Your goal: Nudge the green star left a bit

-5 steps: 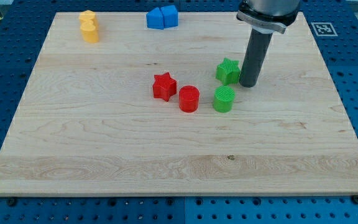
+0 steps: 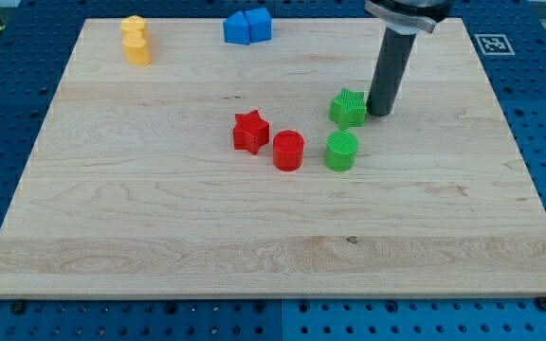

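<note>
The green star point(image 2: 348, 108) sits on the wooden board point(image 2: 159, 218), right of centre. My tip point(image 2: 379, 112) stands just to the star's right, very close to it or touching its right edge. A green cylinder point(image 2: 341, 151) stands just below the star. The rod point(image 2: 391, 71) rises from the tip toward the view's top.
A red star point(image 2: 250, 132) and a red cylinder point(image 2: 288, 151) lie left of the green blocks. Two yellow blocks point(image 2: 136, 40) sit at the top left. Two blue blocks point(image 2: 247, 26) sit at the top centre.
My tip has moved a little toward the view's top, from the star's lower right to beside its right edge. The blocks have not visibly moved.
</note>
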`<action>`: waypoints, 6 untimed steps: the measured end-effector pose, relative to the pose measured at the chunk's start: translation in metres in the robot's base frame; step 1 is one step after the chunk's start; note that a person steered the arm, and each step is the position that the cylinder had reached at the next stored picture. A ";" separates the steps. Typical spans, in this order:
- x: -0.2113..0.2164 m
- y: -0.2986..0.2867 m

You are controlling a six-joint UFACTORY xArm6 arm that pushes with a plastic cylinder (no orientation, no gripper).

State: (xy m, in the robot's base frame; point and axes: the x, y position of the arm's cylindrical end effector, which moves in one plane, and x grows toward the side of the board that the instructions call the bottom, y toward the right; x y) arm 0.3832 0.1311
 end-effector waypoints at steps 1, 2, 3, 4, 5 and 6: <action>-0.004 -0.010; -0.004 -0.015; -0.004 -0.026; -0.004 -0.036; -0.017 -0.036; -0.071 -0.035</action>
